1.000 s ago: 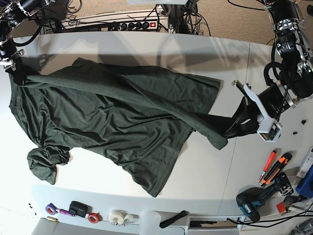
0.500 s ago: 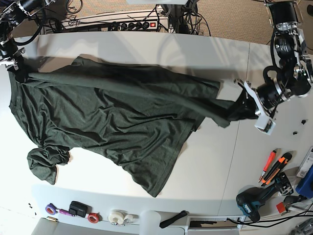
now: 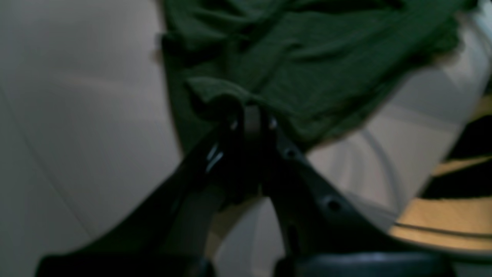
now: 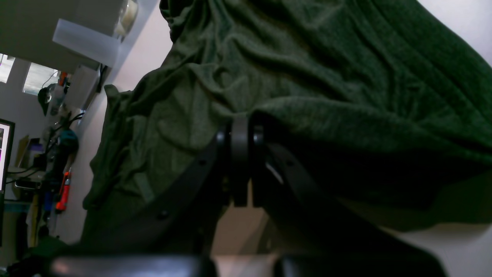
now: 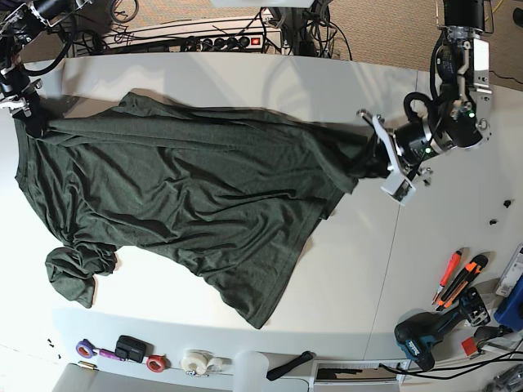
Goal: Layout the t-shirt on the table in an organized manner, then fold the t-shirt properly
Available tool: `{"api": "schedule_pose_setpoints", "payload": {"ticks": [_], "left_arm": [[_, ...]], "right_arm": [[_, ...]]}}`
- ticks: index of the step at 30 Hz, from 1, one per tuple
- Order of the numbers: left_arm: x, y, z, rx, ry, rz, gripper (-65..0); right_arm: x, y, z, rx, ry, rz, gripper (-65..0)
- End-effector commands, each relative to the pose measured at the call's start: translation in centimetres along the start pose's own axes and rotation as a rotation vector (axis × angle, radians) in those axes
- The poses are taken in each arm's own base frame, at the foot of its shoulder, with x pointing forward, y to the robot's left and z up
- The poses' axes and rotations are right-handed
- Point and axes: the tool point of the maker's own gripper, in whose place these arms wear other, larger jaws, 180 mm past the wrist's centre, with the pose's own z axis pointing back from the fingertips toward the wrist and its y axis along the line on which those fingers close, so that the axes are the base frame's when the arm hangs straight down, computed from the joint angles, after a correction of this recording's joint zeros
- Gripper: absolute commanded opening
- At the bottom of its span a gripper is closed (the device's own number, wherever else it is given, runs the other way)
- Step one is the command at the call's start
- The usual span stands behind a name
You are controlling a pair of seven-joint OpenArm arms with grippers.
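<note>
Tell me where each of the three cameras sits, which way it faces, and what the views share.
Base: overhead, looking down on the white table with the dark green t-shirt spread between both arms; left gripper on that view's right, right gripper on its left.
Left wrist: on the left arm, looking along its shut black fingers pinching the shirt's edge; blurred.
Right wrist: on the right arm, facing along its shut fingers clamped on a shirt fold, tools far behind.
Shared: all show the t-shirt and the table.
</note>
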Motion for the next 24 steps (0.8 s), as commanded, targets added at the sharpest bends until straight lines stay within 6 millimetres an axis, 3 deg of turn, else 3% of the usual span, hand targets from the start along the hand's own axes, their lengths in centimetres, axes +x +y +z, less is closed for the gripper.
{"api": "schedule_pose_setpoints", "payload": {"ticks": [1, 10, 11, 13, 15, 17, 24], "left_arm": [[1.7, 0.6, 0.4, 0.02, -0.052, -0.022, -65.0], [1.2, 1.7, 0.4, 0.081, -0.015, -0.035, -65.0], [1.1, 1.7, 0.4, 0.08, -0.015, -0.035, -63.4], [1.0, 1.7, 0.4, 0.08, -0.013, -0.033, -47.2], [0.8, 1.6, 0.4, 0.079, -0.01, -0.03, -37.4], [0.6, 1.5, 0.4, 0.077, -0.005, -0.027, -37.1], [0.5, 1.5, 0.4, 0.077, -0.004, -0.025, -37.1]], "right_arm": [[2.2, 0.5, 0.4, 0.014, -0.045, 0.051, -65.0], [2.0, 0.4, 0.4, 0.008, -0.035, 0.054, -65.0], [1.9, 0.4, 0.4, 0.007, -0.028, 0.054, -65.0], [1.7, 0.4, 0.4, 0.004, -0.022, 0.055, -64.1], [1.8, 0.3, 0.4, 0.003, -0.023, 0.055, -49.4], [1.9, 0.3, 0.4, 0.003, -0.03, 0.056, -42.8], [3.5, 0.9, 0.5, 0.032, -0.121, 0.044, -42.9]]}}
